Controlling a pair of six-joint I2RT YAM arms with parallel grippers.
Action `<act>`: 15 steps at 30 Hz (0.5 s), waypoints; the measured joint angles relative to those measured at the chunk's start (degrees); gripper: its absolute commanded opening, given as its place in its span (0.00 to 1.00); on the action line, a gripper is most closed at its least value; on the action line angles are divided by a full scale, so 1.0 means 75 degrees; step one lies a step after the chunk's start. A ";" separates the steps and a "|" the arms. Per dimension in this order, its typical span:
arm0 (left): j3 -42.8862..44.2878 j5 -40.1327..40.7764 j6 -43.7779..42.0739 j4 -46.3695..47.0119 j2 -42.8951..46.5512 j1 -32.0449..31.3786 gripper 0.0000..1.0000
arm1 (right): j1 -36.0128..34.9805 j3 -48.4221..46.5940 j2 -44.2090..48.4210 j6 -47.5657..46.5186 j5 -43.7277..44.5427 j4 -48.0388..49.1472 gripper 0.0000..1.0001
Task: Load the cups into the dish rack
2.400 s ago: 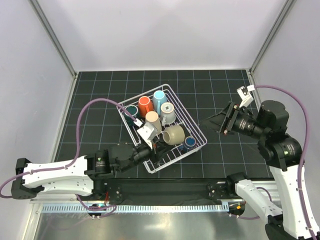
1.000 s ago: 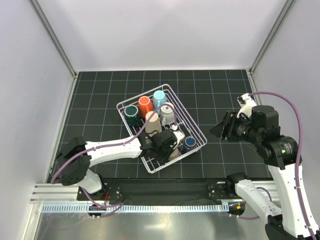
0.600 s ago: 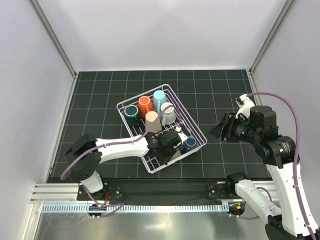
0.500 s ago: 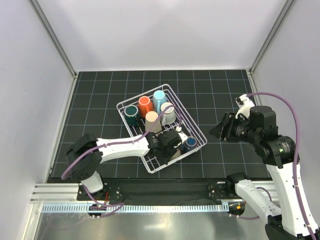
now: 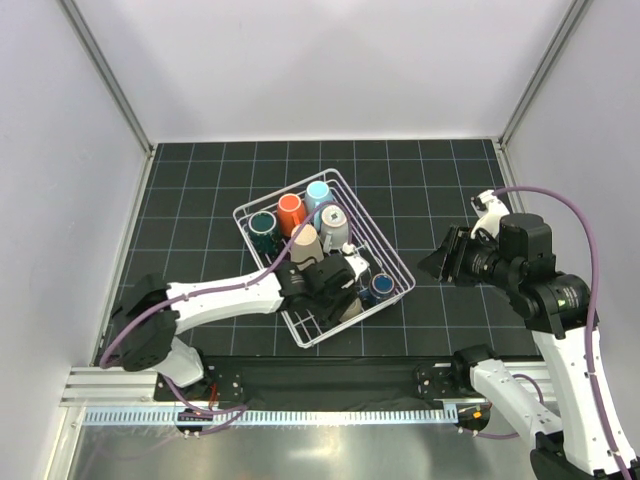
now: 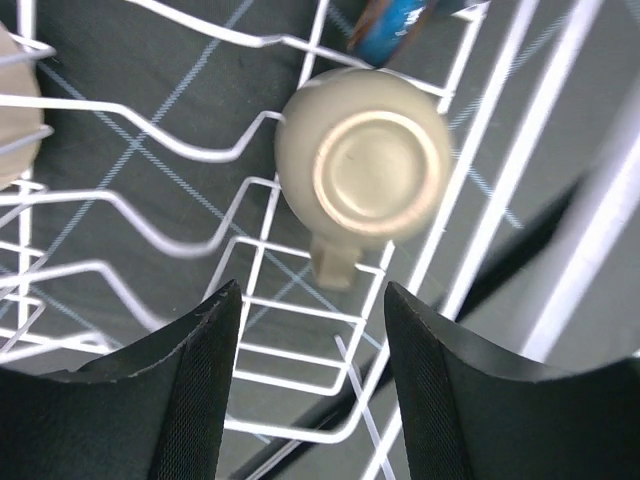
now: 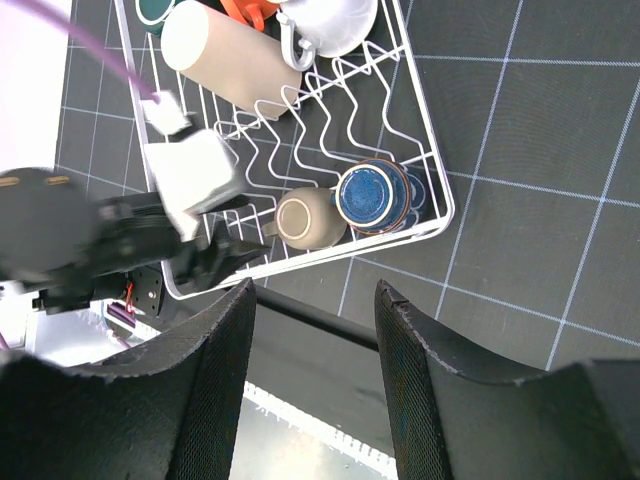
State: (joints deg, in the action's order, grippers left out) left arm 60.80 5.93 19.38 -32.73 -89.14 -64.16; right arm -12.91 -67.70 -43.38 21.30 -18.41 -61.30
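The white wire dish rack point(image 5: 395, 262) stands mid-table with several cups in it: dark teal point(image 5: 263, 224), orange point(image 5: 290, 209), light blue point(image 5: 318, 192), a white mug point(image 5: 333, 222), a beige tumbler point(image 5: 305, 243) and a navy cup point(image 5: 380, 285). My left gripper point(image 6: 312, 295) hangs open over the rack's near corner. Just beyond its fingertips the small olive-beige cup point(image 6: 363, 168) rests bottom-up on the rack wires point(image 6: 304, 306), free of the fingers. My right gripper point(image 5: 430, 262) is held open in the air to the right of the rack, with nothing in it.
In the right wrist view the rack's rim point(image 7: 440, 190) lies above the black mat's near edge, with the navy cup point(image 7: 372, 196) and the olive-beige cup point(image 7: 310, 219) side by side in its near corner. The left gripper point(image 7: 215, 255) sits beside them.
My left gripper has opened and let go of the olive-beige cup, which now sits upside down in the rack. The right arm has shifted slightly.
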 measured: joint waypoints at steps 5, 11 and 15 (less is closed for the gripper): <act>0.0006 0.0055 0.0020 -0.0160 0.0892 -0.0058 0.59 | 0.0000 0.0032 0.0003 0.0003 -0.0023 0.0015 0.53; 0.0044 0.0562 0.0353 -0.0516 0.2057 -0.0073 0.66 | 0.0000 0.0533 0.0087 -0.0012 0.0015 0.0239 0.83; -0.0291 0.0991 0.1035 -0.0207 0.3538 -0.0073 0.75 | 0.0000 0.1070 0.0195 -0.0085 -0.0023 0.0463 0.96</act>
State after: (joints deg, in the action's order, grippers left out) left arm 58.61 13.37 27.14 -34.28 -62.61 -64.71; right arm -12.91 -59.68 -41.91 20.67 -18.59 -57.82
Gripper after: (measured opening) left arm 0.704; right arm 0.915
